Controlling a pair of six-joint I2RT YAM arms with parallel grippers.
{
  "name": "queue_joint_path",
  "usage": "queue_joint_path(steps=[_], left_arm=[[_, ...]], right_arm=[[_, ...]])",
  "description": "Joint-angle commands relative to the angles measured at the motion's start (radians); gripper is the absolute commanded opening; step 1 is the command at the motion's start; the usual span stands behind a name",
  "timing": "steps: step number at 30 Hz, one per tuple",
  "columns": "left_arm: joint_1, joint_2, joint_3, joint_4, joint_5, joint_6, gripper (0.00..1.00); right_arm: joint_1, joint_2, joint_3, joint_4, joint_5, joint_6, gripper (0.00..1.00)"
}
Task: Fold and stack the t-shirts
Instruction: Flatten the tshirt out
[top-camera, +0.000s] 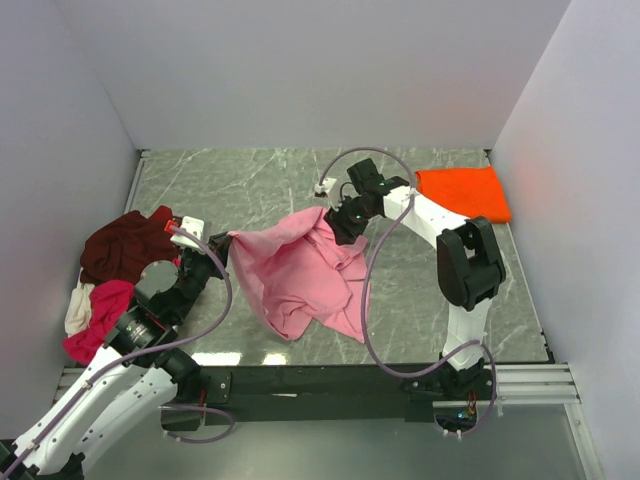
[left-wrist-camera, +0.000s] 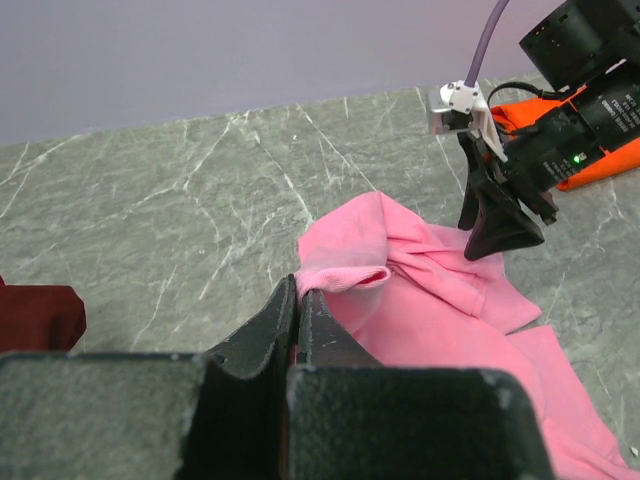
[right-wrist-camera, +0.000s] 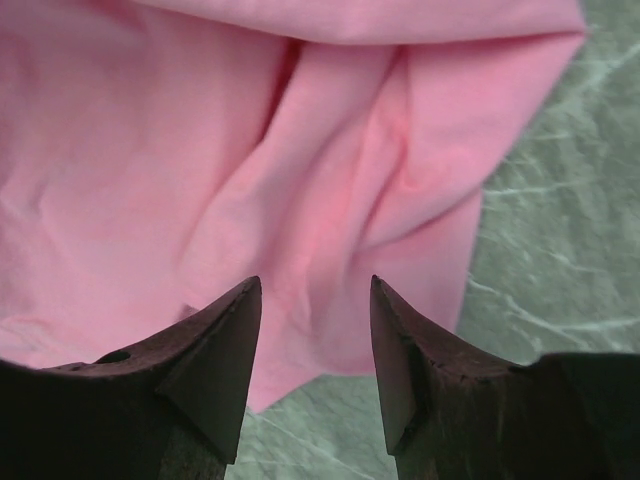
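A light pink t-shirt (top-camera: 305, 275) lies crumpled across the middle of the table. My left gripper (top-camera: 222, 245) is shut on its left edge, with the cloth pinched between the fingertips in the left wrist view (left-wrist-camera: 297, 290). My right gripper (top-camera: 343, 225) is open and hovers just above the shirt's upper right part; in the right wrist view (right-wrist-camera: 315, 285) the pink folds (right-wrist-camera: 300, 170) lie between and beyond the fingers. A folded bright orange t-shirt (top-camera: 465, 192) lies at the back right. Dark maroon (top-camera: 125, 245), magenta-red (top-camera: 98, 318) and cream (top-camera: 78, 308) shirts are piled at the left.
White walls close in the marble table (top-camera: 240, 185) on the left, back and right. The right arm's purple cable (top-camera: 375, 290) loops over the pink shirt's right side. A black rail (top-camera: 330, 380) runs along the near edge.
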Motion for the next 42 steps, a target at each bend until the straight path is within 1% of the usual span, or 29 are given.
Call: queue_joint_path(steps=[1, 6, 10, 15, 16, 17, 18, 19, 21, 22, 23, 25, 28, 30, 33, 37, 38, 40, 41, 42], left_arm=[[0.005, -0.006, -0.004, 0.041, 0.016, -0.007, 0.01], [0.005, -0.004, -0.001, 0.040, 0.014, -0.007, 0.00], [0.005, -0.003, 0.003, 0.041, 0.010, -0.004, 0.00], [0.005, 0.008, 0.008, 0.049, 0.013, -0.005, 0.00], [0.005, 0.013, 0.010, 0.052, 0.014, -0.004, 0.00], [0.007, 0.017, 0.010, 0.055, 0.017, -0.008, 0.00], [0.007, 0.019, 0.011, 0.057, 0.019, -0.008, 0.00], [0.007, 0.022, 0.013, 0.058, 0.021, -0.010, 0.00], [0.007, 0.025, 0.016, 0.061, 0.021, -0.010, 0.00], [0.007, 0.025, 0.017, 0.061, 0.021, -0.011, 0.01], [0.007, 0.027, 0.022, 0.060, 0.019, -0.011, 0.00], [0.007, 0.027, 0.033, 0.057, 0.018, -0.010, 0.00], [0.007, 0.025, 0.066, 0.044, 0.005, 0.006, 0.00], [0.007, 0.020, 0.097, 0.031, -0.021, 0.036, 0.00], [0.007, 0.016, 0.181, 0.012, -0.044, 0.087, 0.00], [0.007, 0.017, 0.333, -0.008, -0.096, 0.159, 0.00], [0.007, 0.016, 0.356, -0.009, -0.104, 0.176, 0.00], [0.007, 0.011, 0.416, -0.006, -0.099, 0.197, 0.00], [0.007, 0.008, 0.433, 0.000, -0.096, 0.211, 0.00], [0.007, 0.002, 0.448, 0.003, -0.090, 0.219, 0.01]], right_arm=[[-0.008, -0.027, 0.037, 0.002, 0.046, -0.004, 0.54], [-0.007, 0.052, 0.063, 0.002, 0.094, 0.006, 0.54], [-0.005, 0.076, 0.074, -0.007, 0.097, 0.006, 0.48], [-0.001, 0.081, 0.077, -0.017, 0.098, 0.009, 0.46], [0.001, 0.084, 0.080, -0.018, 0.098, 0.009, 0.43], [0.001, 0.093, 0.087, -0.024, 0.098, 0.009, 0.41], [0.001, 0.098, 0.092, -0.030, 0.098, 0.009, 0.36], [0.002, 0.099, 0.098, -0.035, 0.092, 0.007, 0.24], [0.001, 0.099, 0.104, -0.043, 0.091, 0.010, 0.13], [0.001, 0.096, 0.106, -0.044, 0.091, 0.009, 0.05], [0.001, 0.090, 0.107, -0.047, 0.094, 0.009, 0.00], [0.001, 0.075, 0.106, -0.040, 0.106, 0.009, 0.00], [-0.011, 0.011, 0.123, -0.029, 0.141, 0.006, 0.00], [-0.030, -0.063, 0.149, -0.032, 0.167, -0.002, 0.00], [-0.045, -0.169, 0.210, -0.056, 0.195, -0.023, 0.00], [-0.047, -0.311, 0.268, -0.073, 0.226, -0.053, 0.00], [-0.048, -0.372, 0.275, -0.076, 0.232, -0.059, 0.00], [-0.051, -0.440, 0.282, -0.066, 0.270, -0.065, 0.00], [-0.054, -0.509, 0.282, -0.043, 0.279, -0.066, 0.00], [-0.057, -0.545, 0.285, -0.034, 0.287, -0.065, 0.00]])
